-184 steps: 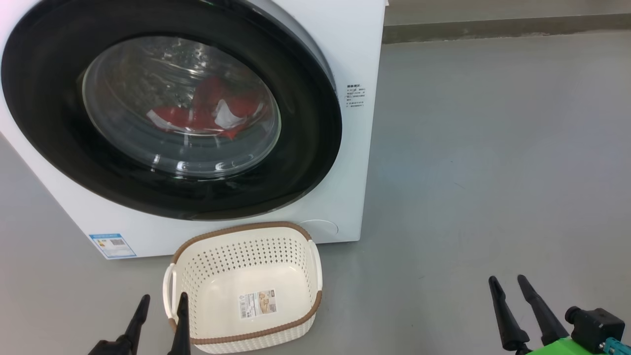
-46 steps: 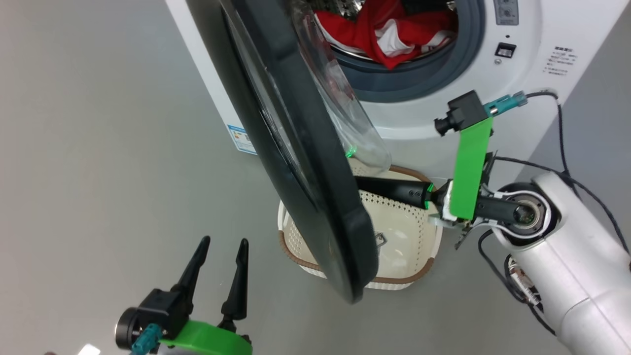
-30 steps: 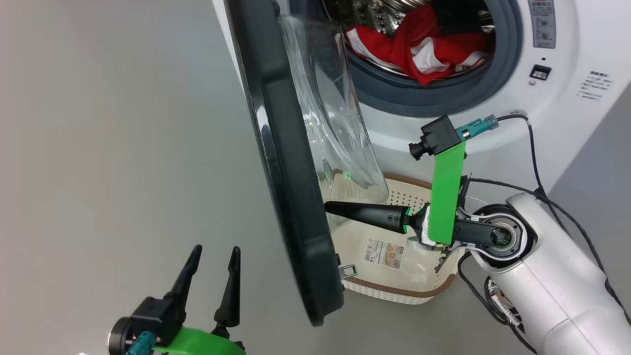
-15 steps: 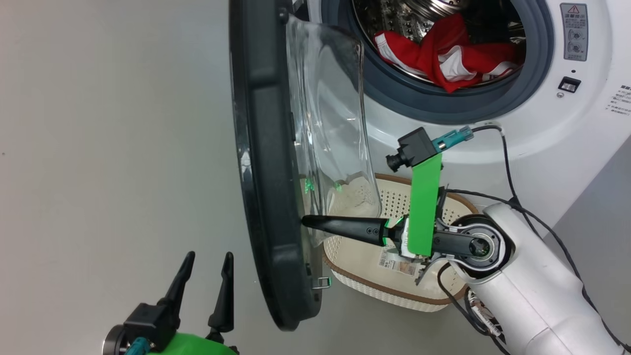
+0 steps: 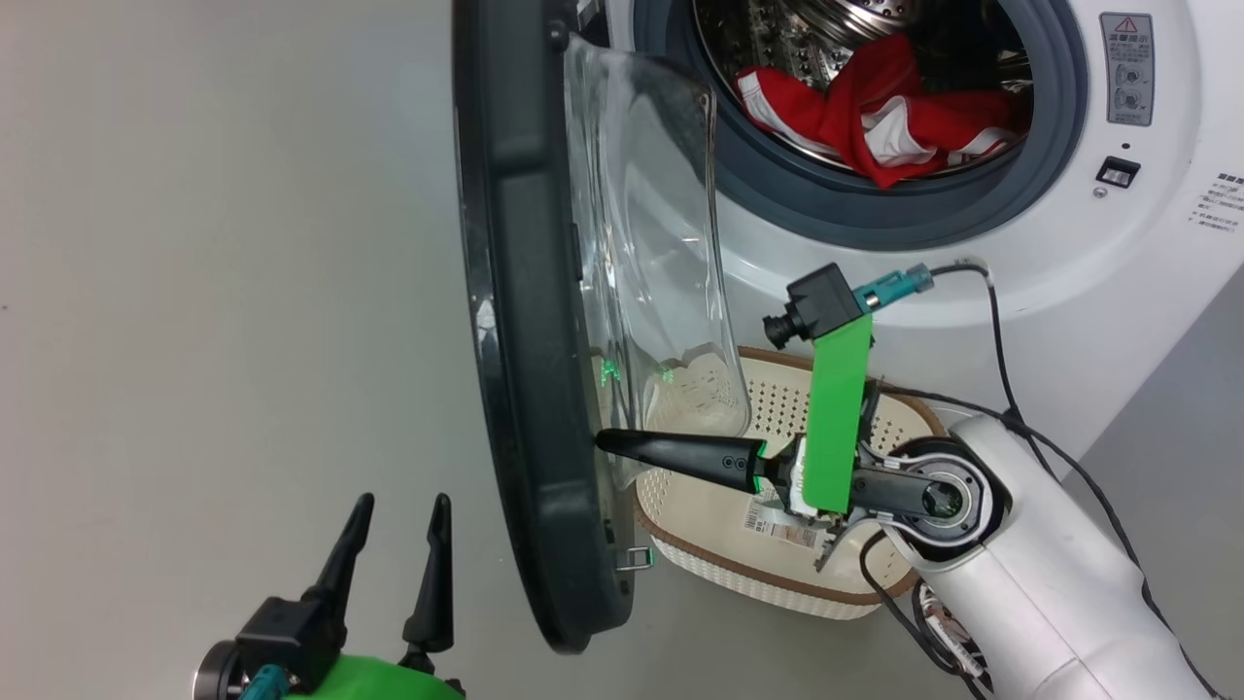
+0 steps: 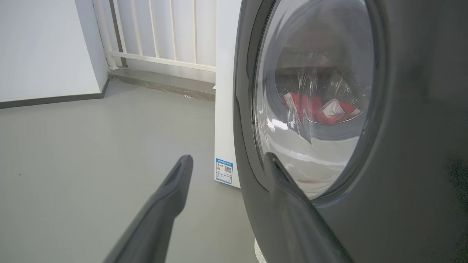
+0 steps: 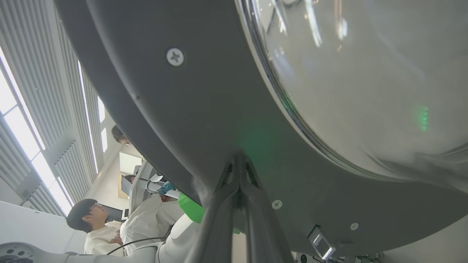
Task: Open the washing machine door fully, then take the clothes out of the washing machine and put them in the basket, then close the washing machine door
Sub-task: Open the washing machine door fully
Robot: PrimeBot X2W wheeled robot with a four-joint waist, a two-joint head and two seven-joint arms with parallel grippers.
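Observation:
The washing machine door (image 5: 515, 340) stands open, edge-on to the head view, its glass bowl (image 5: 661, 243) facing the drum. My right gripper (image 5: 603, 442) is shut, its tip pressed against the door's inner rim (image 7: 164, 91) below the glass; the right wrist view shows the closed tips (image 7: 239, 157) touching it. My left gripper (image 5: 403, 501) is open and holds nothing, low on the door's outer side. Red and white clothes (image 5: 875, 107) lie in the washing machine (image 5: 972, 282) drum. The basket (image 5: 777, 574) sits on the floor under my right arm, partly hidden.
Grey floor (image 5: 214, 292) spreads out left of the door. In the left wrist view the door's outer face (image 6: 402, 109) looms right of my open gripper (image 6: 226, 160), with a white railing (image 6: 164, 36) behind. A person (image 7: 91, 223) sits beyond the door in the right wrist view.
The door went from closed to swung wide open, with my shut right gripper pushing its inner rim leftward. The head camera has shifted. In the last half second little has moved.

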